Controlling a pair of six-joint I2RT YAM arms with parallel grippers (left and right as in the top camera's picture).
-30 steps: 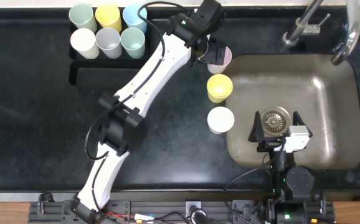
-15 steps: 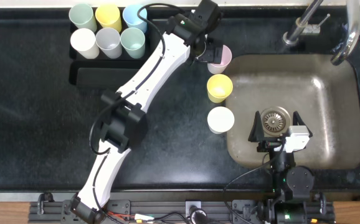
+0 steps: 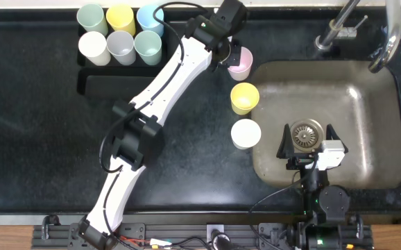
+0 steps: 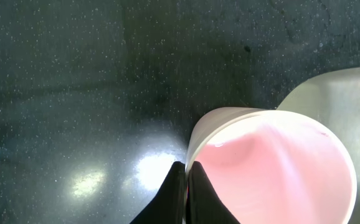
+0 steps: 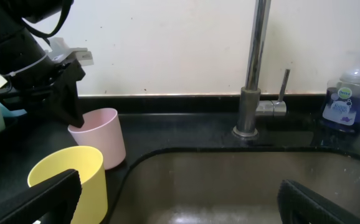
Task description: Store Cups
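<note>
While left gripper point(image 4: 185, 186) has fingers point(image 4: 172, 200) clamped on its rim, pink cup point(image 3: 240, 64) has shifted slightly toward 10 o'clock, still on the surface by the sink point(image 3: 367, 104) corner: lift judged not yet begun, tray point(image 3: 117, 80) at 9 o'clock next. Right gripper point(image 3: 306, 142): fingers apart, over sink.

The left gripper point(image 4: 185, 169) is pinching the rim of the pink cup point(image 4: 273, 168), the cup wall sitting between the nearly closed jaws. The speckled black countertop point(image 4: 74, 74) is lying beyond the jaws. The sink edge point(image 4: 348, 93) is showing past the cup.
</note>
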